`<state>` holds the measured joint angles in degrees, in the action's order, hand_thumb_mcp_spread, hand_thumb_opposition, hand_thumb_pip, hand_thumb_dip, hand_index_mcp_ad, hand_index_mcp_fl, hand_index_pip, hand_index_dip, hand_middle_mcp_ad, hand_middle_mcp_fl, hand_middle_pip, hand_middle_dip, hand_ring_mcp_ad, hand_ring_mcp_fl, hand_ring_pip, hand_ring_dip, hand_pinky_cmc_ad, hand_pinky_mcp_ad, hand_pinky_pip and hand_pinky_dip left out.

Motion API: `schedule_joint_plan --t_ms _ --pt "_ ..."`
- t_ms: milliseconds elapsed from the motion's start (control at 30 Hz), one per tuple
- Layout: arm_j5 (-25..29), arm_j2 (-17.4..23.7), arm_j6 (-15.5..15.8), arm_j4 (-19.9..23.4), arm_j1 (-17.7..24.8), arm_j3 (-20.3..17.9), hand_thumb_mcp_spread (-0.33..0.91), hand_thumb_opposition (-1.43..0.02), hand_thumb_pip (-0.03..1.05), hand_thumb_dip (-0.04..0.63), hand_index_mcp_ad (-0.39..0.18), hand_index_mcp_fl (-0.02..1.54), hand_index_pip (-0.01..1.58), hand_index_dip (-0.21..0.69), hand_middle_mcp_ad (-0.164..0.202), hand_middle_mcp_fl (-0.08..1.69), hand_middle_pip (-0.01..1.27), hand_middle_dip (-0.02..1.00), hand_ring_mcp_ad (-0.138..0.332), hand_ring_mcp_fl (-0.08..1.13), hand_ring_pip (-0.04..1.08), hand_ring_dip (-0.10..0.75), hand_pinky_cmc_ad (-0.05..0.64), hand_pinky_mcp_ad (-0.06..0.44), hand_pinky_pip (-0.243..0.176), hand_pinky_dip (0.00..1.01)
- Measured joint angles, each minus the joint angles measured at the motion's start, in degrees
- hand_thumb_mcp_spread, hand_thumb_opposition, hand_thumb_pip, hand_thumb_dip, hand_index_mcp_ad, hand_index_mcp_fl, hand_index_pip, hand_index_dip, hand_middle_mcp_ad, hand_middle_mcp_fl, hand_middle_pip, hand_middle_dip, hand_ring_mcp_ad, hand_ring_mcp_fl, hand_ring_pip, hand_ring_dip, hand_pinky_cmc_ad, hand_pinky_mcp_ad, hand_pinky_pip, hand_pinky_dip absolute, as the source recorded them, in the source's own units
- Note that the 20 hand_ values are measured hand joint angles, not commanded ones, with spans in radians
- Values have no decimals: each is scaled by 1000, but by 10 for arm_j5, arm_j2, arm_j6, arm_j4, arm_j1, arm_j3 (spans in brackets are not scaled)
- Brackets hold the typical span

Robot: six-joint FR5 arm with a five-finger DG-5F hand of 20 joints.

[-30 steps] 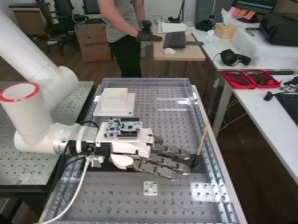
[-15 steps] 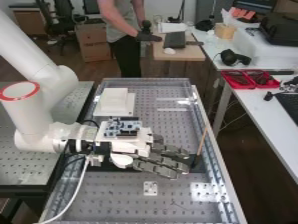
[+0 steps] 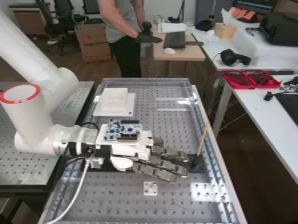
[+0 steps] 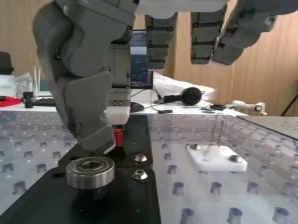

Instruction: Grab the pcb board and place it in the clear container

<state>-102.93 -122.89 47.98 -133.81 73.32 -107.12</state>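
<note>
The robot hand is positioned over the black plate on the perforated bench. Its fingers are straight and slightly spread; the thumb is bent downward, with its tip close to the ball bearing mounted on the black plate. Contact between tip and bearing cannot be confirmed. The circuit board, blue and white, is located above the black plate, over the white housing at the back of the robot hand; whether it is fastened there or lies loose cannot be determined. Two screw heads are seated in the black plate near the bearing. The thin rod stands tilted at the end of the black plate beyond the fingertips. The small white block, fitted with upright wires, sits beside the black plate, apart from it. The white stepped block occupies the bench on the opposite side of the black plate.
</note>
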Motion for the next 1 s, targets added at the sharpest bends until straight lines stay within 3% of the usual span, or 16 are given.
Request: schedule_joint_plan --t_ms 700,867,1000 --pt "-9 -12 2 -6 -4 14 595 -848 456 253 -199 187 1431 148 17 38 143 155 199 42 93 24 278 166 -75 195" --pt "-11 -12 0 -4 -4 14 632 -848 482 253 -195 340 1545 136 17 38 143 155 199 45 93 21 278 166 -75 195" --pt "-12 -13 -1 -1 -4 15 660 -850 480 253 -185 387 1522 138 17 38 143 155 199 42 93 21 278 166 -75 195"
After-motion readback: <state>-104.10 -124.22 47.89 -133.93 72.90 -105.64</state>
